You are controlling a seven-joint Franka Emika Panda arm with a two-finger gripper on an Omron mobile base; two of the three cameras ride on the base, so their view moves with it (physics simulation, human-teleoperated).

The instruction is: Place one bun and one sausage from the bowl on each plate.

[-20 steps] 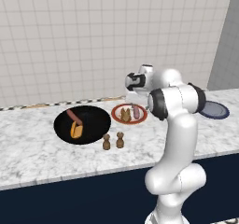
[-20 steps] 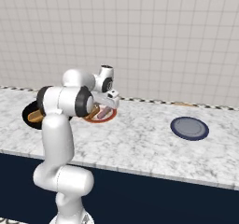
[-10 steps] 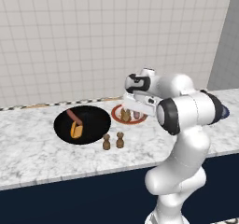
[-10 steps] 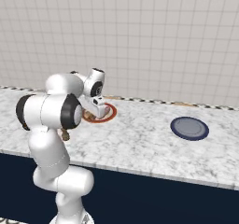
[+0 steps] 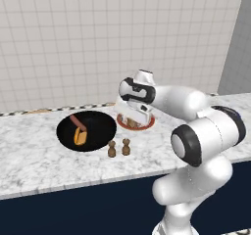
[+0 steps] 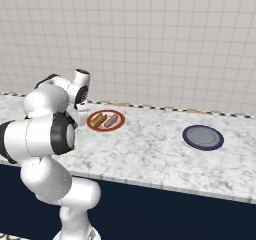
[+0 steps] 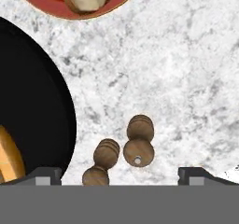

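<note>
Black bowl (image 5: pixel 86 130) on the marble counter (image 5: pixel 44 158): holds one bun (image 5: pixel 79 136) and one sausage (image 5: pixel 77 122). White red-rimmed plate (image 6: pixel 106 120), just right of the bowl: one bun, one sausage. Dark blue plate (image 6: pixel 202 137), well right of the bowl: bare. Two brown shakers (image 7: pixel 123 153), in front of the bowl. Gripper (image 7: pixel 119 174), above the shakers: fingers spread, holding nothing.

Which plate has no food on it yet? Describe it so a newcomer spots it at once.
Follow the marble counter along the tiled wall to its far right end, well away from the black bowl and the red-rimmed plate. There a dark blue plate lies alone. Unlike the red-rimmed plate, which holds a bun and a sausage, it is bare.
</note>
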